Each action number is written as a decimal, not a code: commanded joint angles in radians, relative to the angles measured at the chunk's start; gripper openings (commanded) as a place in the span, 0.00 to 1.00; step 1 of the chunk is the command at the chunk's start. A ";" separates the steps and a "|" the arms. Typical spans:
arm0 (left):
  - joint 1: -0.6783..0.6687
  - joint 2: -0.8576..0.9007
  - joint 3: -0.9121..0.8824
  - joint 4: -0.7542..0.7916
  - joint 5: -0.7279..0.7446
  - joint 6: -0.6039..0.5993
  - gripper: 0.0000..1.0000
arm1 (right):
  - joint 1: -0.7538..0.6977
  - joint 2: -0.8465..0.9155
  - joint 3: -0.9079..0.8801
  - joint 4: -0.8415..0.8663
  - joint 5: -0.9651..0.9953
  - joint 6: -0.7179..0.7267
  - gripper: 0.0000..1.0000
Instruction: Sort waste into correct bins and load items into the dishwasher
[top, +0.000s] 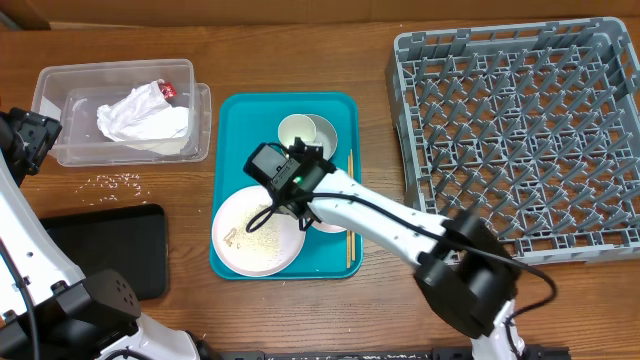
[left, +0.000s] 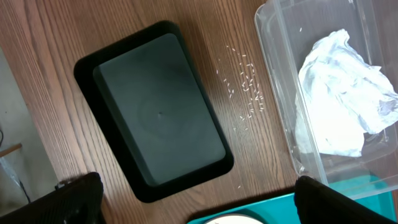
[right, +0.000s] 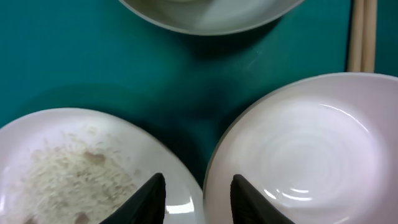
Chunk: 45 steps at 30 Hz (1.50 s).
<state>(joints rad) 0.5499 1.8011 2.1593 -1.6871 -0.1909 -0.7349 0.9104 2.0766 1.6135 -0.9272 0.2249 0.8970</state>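
Overhead, we see the grey dish rack (top: 515, 140) standing empty on the right, so no loading is done yet, and the teal tray (top: 232, 115) holds every dish. The clear tub (top: 60, 85) already has the napkin (top: 140, 120) in it, and the black tray (top: 110, 245) near it is bare. The left gripper (left: 199, 190) hangs above that tray, jaws spread wide, holding nothing. The right gripper (right: 198, 199) sits low over the teal tray, jaws partly apart and empty, straddling the gap between the plate (right: 37, 140) of rice (right: 74, 177) and the white bowl (right: 311, 149). We judge it should commit to one rim: shift over the plate's edge, pinch deep, and lift level so no rice slides off. We would keep clear of the chopsticks (right: 362, 34) and leave the loose grains (top: 118, 181) on the table (top: 300, 40) for later.
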 joint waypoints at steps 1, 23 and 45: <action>0.000 0.010 0.000 -0.002 0.001 -0.021 1.00 | 0.005 0.028 -0.007 0.010 0.010 -0.011 0.36; 0.000 0.010 0.000 -0.002 0.000 -0.021 1.00 | 0.005 0.043 -0.044 0.040 -0.006 -0.006 0.27; 0.000 0.010 0.000 -0.002 0.001 -0.021 1.00 | 0.004 0.048 -0.003 -0.008 -0.035 -0.007 0.04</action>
<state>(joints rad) 0.5499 1.8011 2.1593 -1.6871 -0.1909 -0.7349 0.9123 2.1082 1.5848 -0.9203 0.2070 0.8864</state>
